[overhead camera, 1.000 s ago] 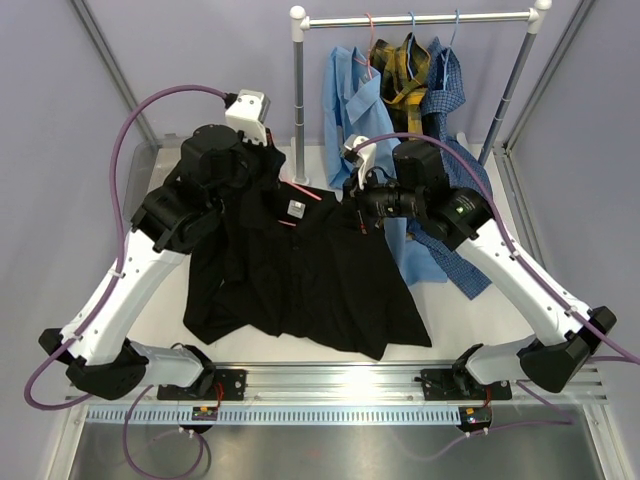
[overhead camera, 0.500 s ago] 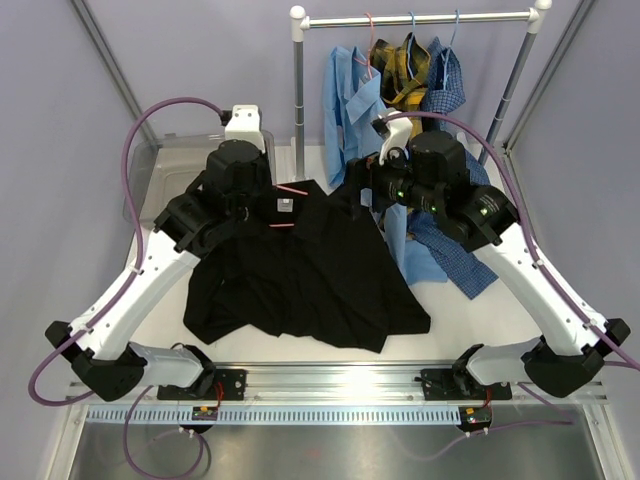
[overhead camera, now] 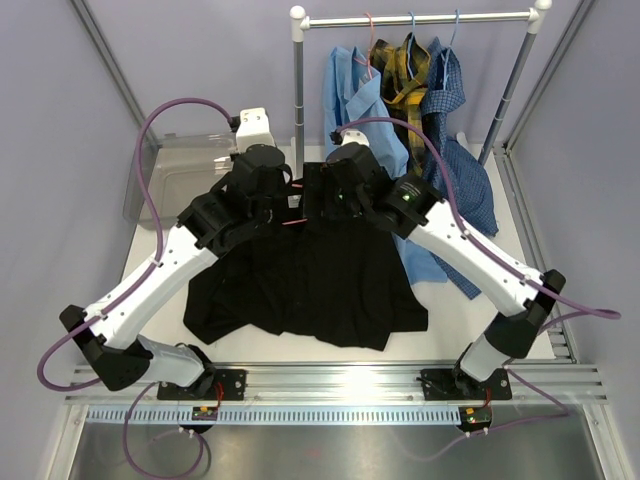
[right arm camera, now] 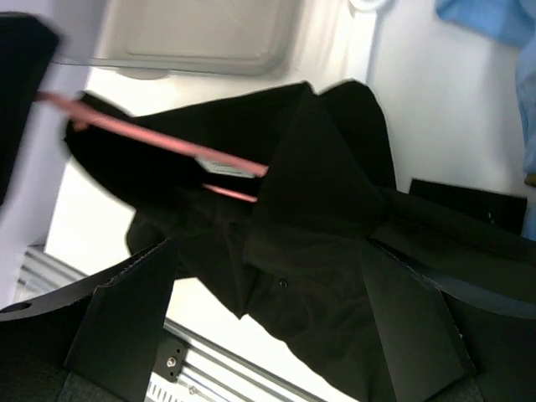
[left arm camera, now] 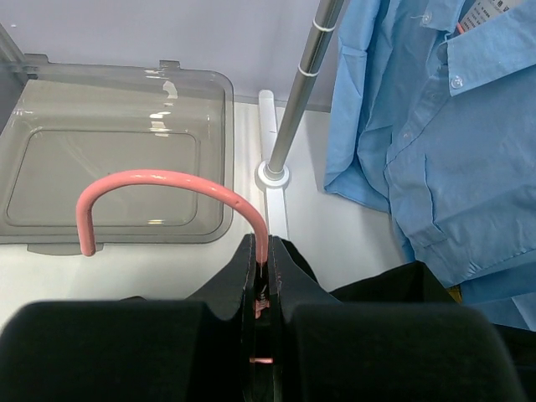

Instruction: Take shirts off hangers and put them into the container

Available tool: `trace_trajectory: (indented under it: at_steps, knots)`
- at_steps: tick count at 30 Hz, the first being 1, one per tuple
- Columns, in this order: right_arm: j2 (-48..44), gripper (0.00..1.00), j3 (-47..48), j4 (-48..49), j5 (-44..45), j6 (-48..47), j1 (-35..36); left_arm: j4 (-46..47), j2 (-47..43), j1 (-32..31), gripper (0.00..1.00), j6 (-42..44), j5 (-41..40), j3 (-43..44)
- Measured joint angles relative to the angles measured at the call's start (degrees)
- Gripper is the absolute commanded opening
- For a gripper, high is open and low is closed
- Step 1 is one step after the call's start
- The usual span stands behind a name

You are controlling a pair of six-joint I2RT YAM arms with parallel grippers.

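**Top external.** My left gripper (overhead camera: 285, 197) and right gripper (overhead camera: 337, 198) meet over the collar of the black shirt (overhead camera: 300, 290), which lies spread on the table (overhead camera: 470, 330) with its pink hanger (overhead camera: 291, 222) inside the neck. Three more shirts hang from the silver rail (overhead camera: 420, 18): a light blue shirt (overhead camera: 350, 110), a plaid shirt (overhead camera: 405, 70) and a dark blue check shirt (overhead camera: 458, 150). That makes four shirts in all. Three hanger hooks show on the rail, one pink and two light blue, so with mine I count four hangers. The one container (overhead camera: 165, 175) sits at the far left, apart from the black shirt, and I see no shirt in it.

**Left wrist.** My left gripper (left arm camera: 264, 260) is pinched tight on the neck of the pink hanger (left arm camera: 167, 178), just below the hook. The container (left arm camera: 117, 159) lies beyond the hook. The light blue shirt (left arm camera: 435, 151) hangs to the right.

**Right wrist.** My right gripper (right arm camera: 268, 327) stands wide and holds nothing. It hovers above the black shirt (right arm camera: 318, 209), and the pink hanger (right arm camera: 151, 134) pokes out of the collar.

I judge the step in hand to be stripping the first shirt from its hanger. Next, my right gripper should close on cloth near the collar and draw it off the wire while my left keeps the hanger steady.
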Motion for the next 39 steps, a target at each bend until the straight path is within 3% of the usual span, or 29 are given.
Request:
trace_trajectory:
  at_steps: [5, 8, 9, 11, 12, 15, 24, 30, 39]
  knots:
    - [4.15, 0.85, 1.22, -2.32, 3.72, 3.54, 0.15, 0.0, 0.0, -0.39, 0.0, -0.22, -0.81, -0.02]
    - [5.11, 0.68, 1.53, -3.02, 5.46, 4.57, 0.31, 0.02, -0.02, -0.46, 0.0, -0.22, -0.92, -0.02]
    - [5.25, 0.52, 1.64, -3.06, 5.99, 4.79, 0.31, 0.04, -0.07, -0.46, 0.0, -0.22, -0.96, -0.07]
    - [5.42, 0.34, 1.97, -3.04, 6.62, 4.96, 0.31, 0.02, -0.17, -0.46, 0.0, -0.11, -1.11, -0.09]
    - [5.42, 0.18, 2.05, -3.06, 7.02, 4.96, 0.33, 0.2, -0.33, -0.46, 0.0, 0.09, -1.29, -0.2]
    - [5.42, 0.0, 2.14, -3.54, 8.26, 4.83, 0.33, 0.48, -1.16, -0.46, 0.0, 0.76, -1.97, -1.16]
    - [-2.56, 0.0, -4.55, -5.16, 6.01, 3.32, -3.65, 1.25, -10.32, 0.83, 0.0, 3.34, -1.33, -9.29]
    - [-9.01, 0.0, -6.71, -5.07, 0.5, -0.57, -11.02, 2.84, -18.47, 3.93, 0.0, 3.48, 6.88, -14.6]
    - [-9.27, 0.0, -10.95, -4.04, -9.38, -6.34, -12.46, 2.4, -26.4, 6.58, 0.0, 5.29, 16.7, -19.06]
